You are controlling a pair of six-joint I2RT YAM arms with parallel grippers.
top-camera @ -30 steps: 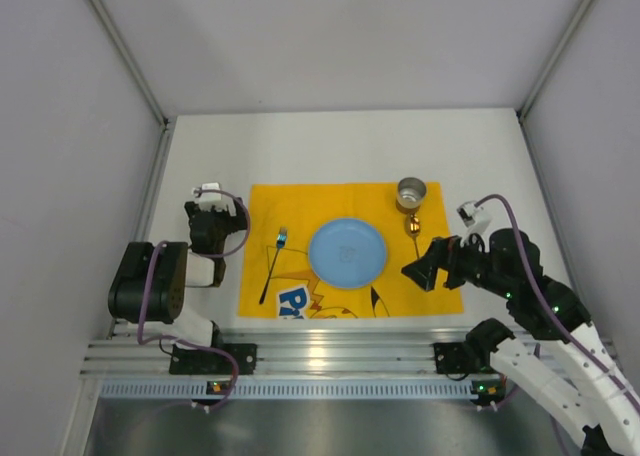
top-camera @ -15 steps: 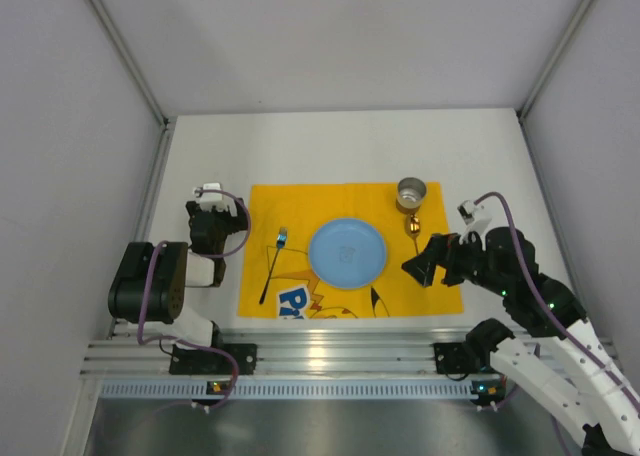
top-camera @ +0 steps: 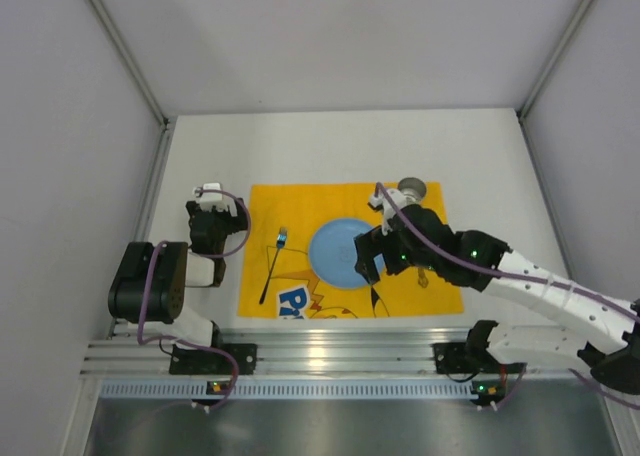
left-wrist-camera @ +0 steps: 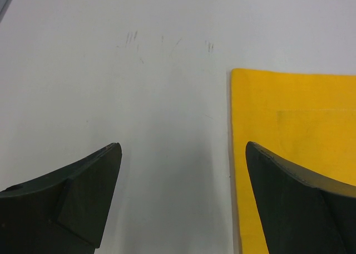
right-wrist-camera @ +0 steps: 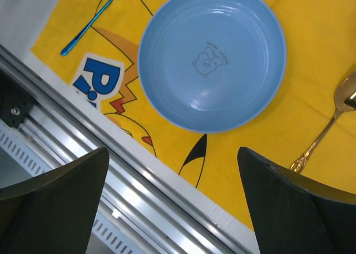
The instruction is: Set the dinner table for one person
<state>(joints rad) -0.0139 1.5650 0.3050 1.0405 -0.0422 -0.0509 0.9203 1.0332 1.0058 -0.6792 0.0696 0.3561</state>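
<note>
The white dinner table (top-camera: 320,146) carries a yellow cartoon placemat (top-camera: 270,201). On the mat lie a blue plate (top-camera: 335,251), a blue fork (top-camera: 272,268) to its left and a metal cup (top-camera: 412,189) at the far right. My right gripper (top-camera: 365,261) is open and empty, hovering over the plate's right side. In the right wrist view the plate (right-wrist-camera: 211,59), fork (right-wrist-camera: 89,23) and a gold spoon (right-wrist-camera: 328,123) lie ahead of the open gripper (right-wrist-camera: 172,209). My left gripper (top-camera: 215,216) is open and empty, low over the table (left-wrist-camera: 139,87) at the mat's left edge (left-wrist-camera: 300,120).
A silver aluminium rail (top-camera: 320,351) runs along the table's near edge and also shows in the right wrist view (right-wrist-camera: 111,176). Grey walls enclose the table on the left, back and right. In the top view the right arm hides most of the spoon.
My right arm has swung left from the mat's right edge to above the plate, now covering the spoon in the top view. The left arm has not moved.
</note>
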